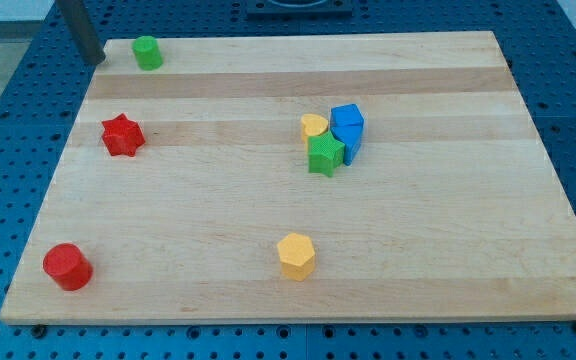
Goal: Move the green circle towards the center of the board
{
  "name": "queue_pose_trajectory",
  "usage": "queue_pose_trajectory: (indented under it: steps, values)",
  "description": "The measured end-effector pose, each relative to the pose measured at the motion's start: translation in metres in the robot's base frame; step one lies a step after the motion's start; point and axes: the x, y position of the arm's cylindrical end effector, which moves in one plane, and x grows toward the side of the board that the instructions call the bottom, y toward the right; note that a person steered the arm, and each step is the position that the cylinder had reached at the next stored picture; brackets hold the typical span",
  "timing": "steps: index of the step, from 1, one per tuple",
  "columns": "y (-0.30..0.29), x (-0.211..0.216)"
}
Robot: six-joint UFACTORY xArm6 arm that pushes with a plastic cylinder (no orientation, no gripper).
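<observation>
Camera view: no claw, only my tip (95, 58), left of the smooth green circle (148, 52) on pale wood.

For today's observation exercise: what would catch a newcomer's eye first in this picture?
A tight cluster right of centre: yellow heart, green star, blue blocks. At the view's top-left corner, the green circle sits just right of my tip. Red blocks line the view's left edge.

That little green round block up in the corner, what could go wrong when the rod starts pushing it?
The green circle sits right by the board's top edge, so an off-centre push from my tip, now to its left, could roll it off. Pushed too far toward the centre, it could knock into the cluster there: yellow heart, green star, blue blocks.
</observation>
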Motion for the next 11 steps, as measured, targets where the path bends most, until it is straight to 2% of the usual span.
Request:
queue_pose_trajectory:
  steps: [1,2,5,7,9,11]
  values:
    - [0.000,-0.030]
    - [0.011,-0.036]
    - [0.073,0.010]
    - [0.094,0.009]
    - [0.140,0.014]
    - [0.177,0.045]
